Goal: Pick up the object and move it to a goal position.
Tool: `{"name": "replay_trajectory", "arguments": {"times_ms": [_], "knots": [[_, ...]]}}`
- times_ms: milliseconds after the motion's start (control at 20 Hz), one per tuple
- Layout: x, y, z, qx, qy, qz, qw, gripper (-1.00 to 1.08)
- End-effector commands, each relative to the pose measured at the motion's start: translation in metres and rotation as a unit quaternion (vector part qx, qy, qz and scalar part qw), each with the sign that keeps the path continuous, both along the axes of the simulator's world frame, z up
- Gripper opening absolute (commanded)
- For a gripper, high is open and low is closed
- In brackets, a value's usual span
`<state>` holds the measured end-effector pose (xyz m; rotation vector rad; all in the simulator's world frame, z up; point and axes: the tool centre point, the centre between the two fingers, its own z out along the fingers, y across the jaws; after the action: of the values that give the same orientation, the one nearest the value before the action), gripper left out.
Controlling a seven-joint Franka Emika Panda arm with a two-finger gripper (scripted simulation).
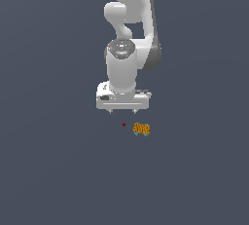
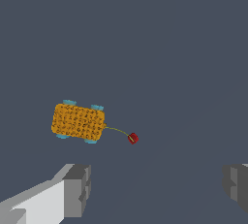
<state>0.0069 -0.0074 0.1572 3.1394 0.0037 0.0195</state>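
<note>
This is a make-believe computer world, not a real room. The flat dark grey-blue ground (image 1: 48, 170) fills everything, plain and smooth. The shiny white robot arm (image 1: 127, 48) looks drawn.

Arm (image 1: 127, 68): smooth white shell with a soft sheen, like moulded plastic; dark grey joint panels. Gripper (image 2: 155, 189): matt grey pads (image 2: 77, 189) on its jaws. Object (image 2: 78, 121): orange, dark-speckled, grainy face with cyan edges. Surface (image 1: 48, 170): flat, matt slate-grey, untextured.
</note>
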Motion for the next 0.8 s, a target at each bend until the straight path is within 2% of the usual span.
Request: {"name": "replay_trajectory", "arguments": {"times_ms": [0,400,750], "knots": [[0.0,0.0,0.0,0.0,0.0,0.0,1.0,1.0],[0.01,0.003,0.0,-0.007,-0.01,-0.004,0.9999,1.0],[0.01,0.004,-0.001,-0.007,-0.01,0.002,0.9999,1.0]]}}
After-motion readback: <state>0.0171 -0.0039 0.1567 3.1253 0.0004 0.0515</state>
